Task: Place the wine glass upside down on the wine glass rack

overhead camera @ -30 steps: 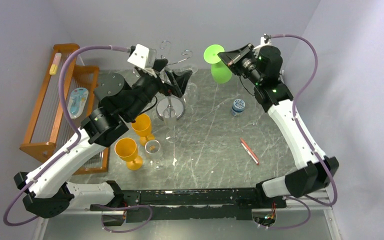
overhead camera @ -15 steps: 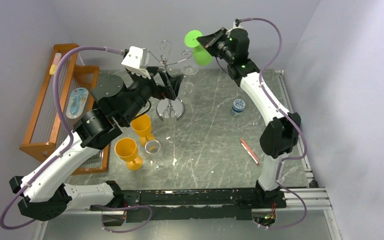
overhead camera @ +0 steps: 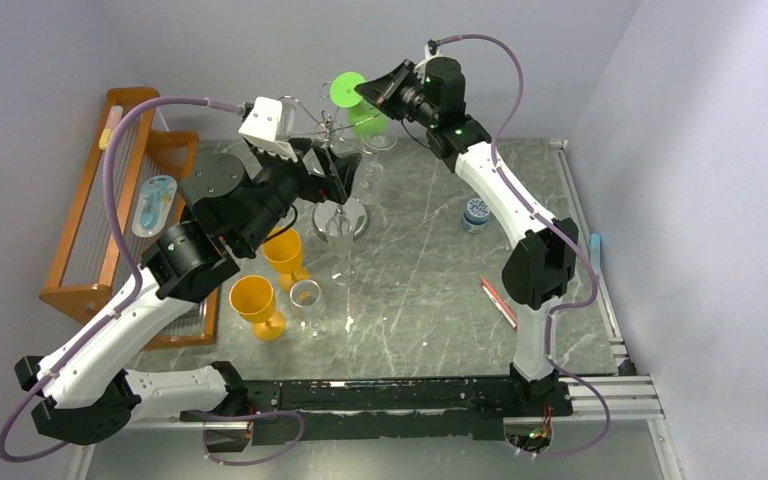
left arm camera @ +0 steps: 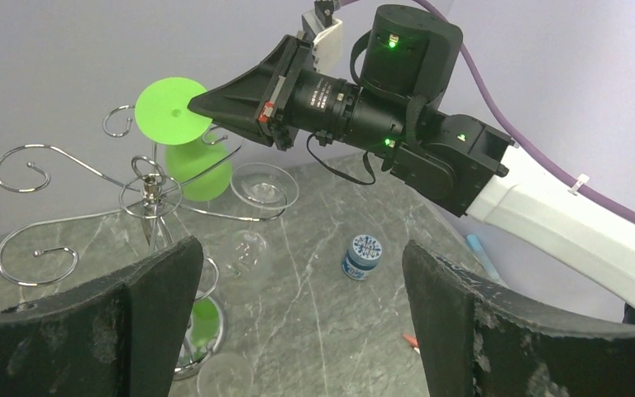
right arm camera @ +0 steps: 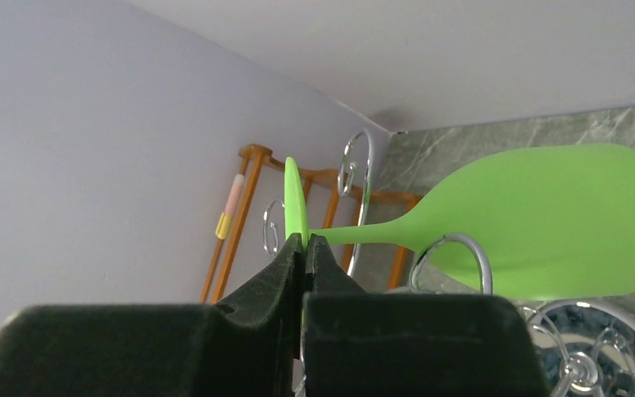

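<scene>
The right pincer is pressed together on the rim of the round foot of a green wine glass. It holds the glass high in the air. The glass is tipped over, foot uppermost and bowl hanging lower, right beside the curled wire arms at the top of the chrome wine glass rack. Whether the stem touches a wire cannot be told.

Seen from overhead, the rack stands at about 11 o'clock on the grey stone-patterned table. A clear glass hangs bowl-down from one of its arms.

The left pincer is spread wide and holds nothing. It hovers close to the rack's pole, on its 7 o'clock side.

- At 9 o'clock on the table stand two orange goblets.
- Beside them are a short clear glass and a tall flute.
- A small blue-and-white tin sits at 2 o'clock.
- A red pen lies at 4 o'clock.
- A wooden slatted rack runs along the table's left edge.
</scene>
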Motion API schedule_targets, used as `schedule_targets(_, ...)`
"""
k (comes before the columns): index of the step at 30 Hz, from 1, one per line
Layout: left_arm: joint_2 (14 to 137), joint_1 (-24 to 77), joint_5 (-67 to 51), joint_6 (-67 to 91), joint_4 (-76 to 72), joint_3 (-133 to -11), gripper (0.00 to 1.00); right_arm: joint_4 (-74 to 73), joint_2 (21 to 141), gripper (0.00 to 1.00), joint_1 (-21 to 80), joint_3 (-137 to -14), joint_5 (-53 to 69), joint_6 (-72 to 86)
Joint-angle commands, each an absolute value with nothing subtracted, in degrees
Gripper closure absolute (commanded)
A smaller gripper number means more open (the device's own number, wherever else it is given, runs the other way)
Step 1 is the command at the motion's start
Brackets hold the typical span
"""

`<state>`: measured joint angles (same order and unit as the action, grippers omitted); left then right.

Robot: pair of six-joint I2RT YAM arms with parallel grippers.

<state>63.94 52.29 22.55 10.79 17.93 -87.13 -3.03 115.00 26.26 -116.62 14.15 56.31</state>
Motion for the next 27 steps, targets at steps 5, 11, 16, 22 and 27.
schedule_targets(5, 61.7, 52.4, 23.3, 10.9, 18.0, -84.5, 0.06, -7.8, 114.3, 1.0, 26.8, -117.9, 15.1, 54.9)
schedule_targets(11, 61.4, 52.4, 23.2, 11.4, 18.6, -84.2, 0.06, -9.6, 112.8, 1.0, 26.8, -117.8, 14.0, 54.7)
schedule_targets(16, 61.3, 52.4, 22.7, 11.2, 18.4, -84.6, 0.06, -14.0, 113.4, 1.0, 26.8, -119.7, 12.9, 55.7)
schedule_targets(22, 61.8, 52.4, 23.3, 11.2, 19.5, -86.3, 0.07, -15.1, 111.6, 1.0, 26.7, -118.3, 10.6, 56.7)
schedule_targets(27, 60.2, 52.4, 22.7, 13.0, 17.3, -83.9, 0.08, -16.4, 109.9, 1.0, 26.7, -118.0, 8.5, 56.3)
